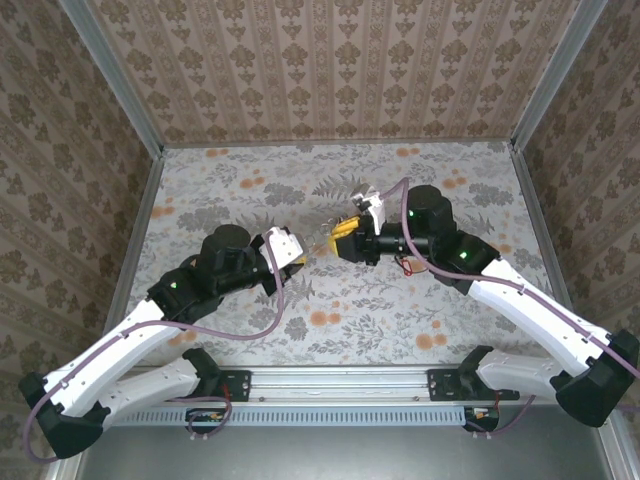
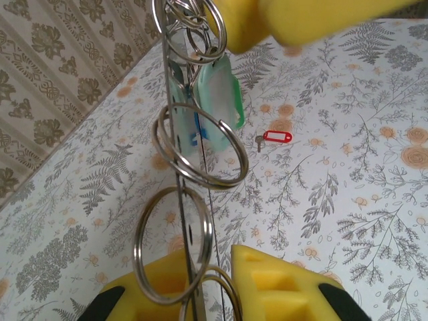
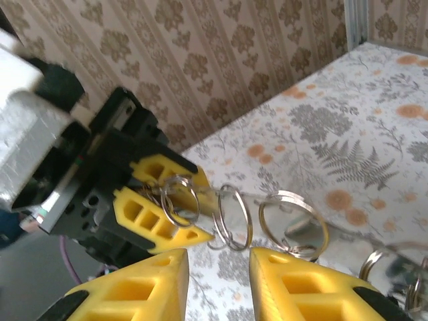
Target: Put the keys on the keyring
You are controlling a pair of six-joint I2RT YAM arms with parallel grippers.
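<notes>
Risk: keyring (image 2: 179, 150) twisted loose.
Left jaws clamp keyring; right jaws narrowly apart, gripping nothing visible; an off-centre close could wrench it free.

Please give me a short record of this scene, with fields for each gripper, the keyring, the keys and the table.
left gripper: shut on one end of the keyring
right gripper: jaws apart, at the other end
keyring: row of split rings, held in the air
green tag: hanging at the rings, near the right gripper
red key: lying on the table, apart from the keyring
table: floral cover
</notes>
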